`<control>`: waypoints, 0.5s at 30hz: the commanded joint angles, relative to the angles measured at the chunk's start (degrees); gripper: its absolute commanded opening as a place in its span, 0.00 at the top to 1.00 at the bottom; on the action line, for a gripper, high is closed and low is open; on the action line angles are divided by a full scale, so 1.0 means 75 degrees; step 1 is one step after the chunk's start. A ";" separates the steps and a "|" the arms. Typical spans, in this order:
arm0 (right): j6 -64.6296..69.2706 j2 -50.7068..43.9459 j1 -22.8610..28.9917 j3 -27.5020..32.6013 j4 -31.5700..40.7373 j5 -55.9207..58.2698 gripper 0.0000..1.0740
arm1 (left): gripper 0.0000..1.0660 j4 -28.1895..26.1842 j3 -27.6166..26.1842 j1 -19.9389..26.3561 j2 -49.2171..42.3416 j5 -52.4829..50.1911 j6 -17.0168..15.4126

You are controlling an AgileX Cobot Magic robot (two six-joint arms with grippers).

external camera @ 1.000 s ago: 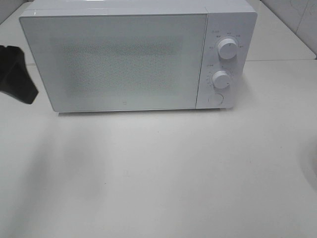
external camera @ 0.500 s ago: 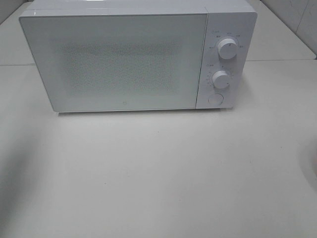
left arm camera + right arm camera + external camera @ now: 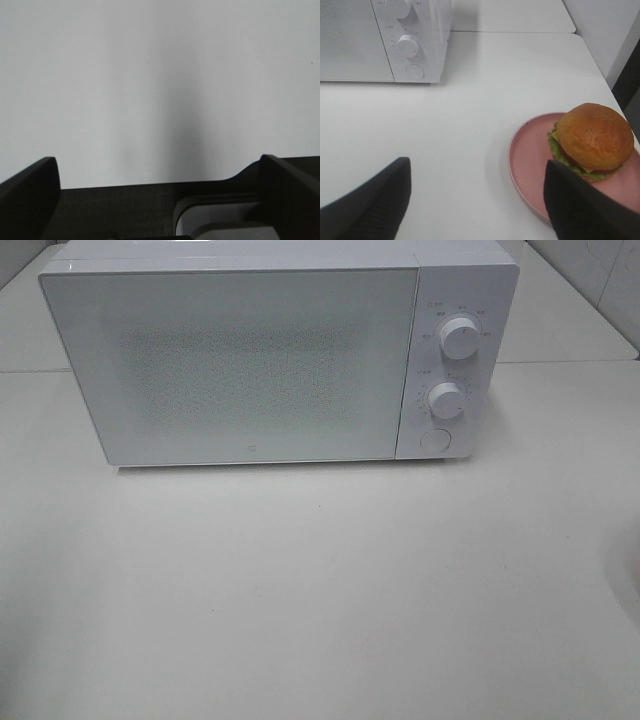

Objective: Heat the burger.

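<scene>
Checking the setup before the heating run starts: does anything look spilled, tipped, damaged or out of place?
Nothing stands out. The microwave sits square on the white table with its door shut. The burger rests upright and intact on the pink plate, off-centre but well inside the rim. No spills show.

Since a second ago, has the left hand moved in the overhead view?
Yes. It was beside the microwave's left edge, then withdrew leftward out of the overhead view. The left hand now shows only in its wrist view, open.

White microwave (image 3: 250, 350), speckled grey door, pink plate (image 3: 530, 160), brown-bunned burger (image 3: 592, 140)
</scene>
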 commanded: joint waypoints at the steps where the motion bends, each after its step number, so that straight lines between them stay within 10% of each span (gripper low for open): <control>1: 0.0000 -0.0222 -0.0038 0.0015 0.0023 -0.0053 0.32 | 0.04 -0.0069 0.0397 0.0015 -0.1047 -0.0038 0.0008; 15: 0.0000 -0.0222 -0.0038 0.0015 0.0023 -0.0053 0.32 | 0.05 -0.0260 0.1039 0.0015 -0.5019 -0.0672 -0.0015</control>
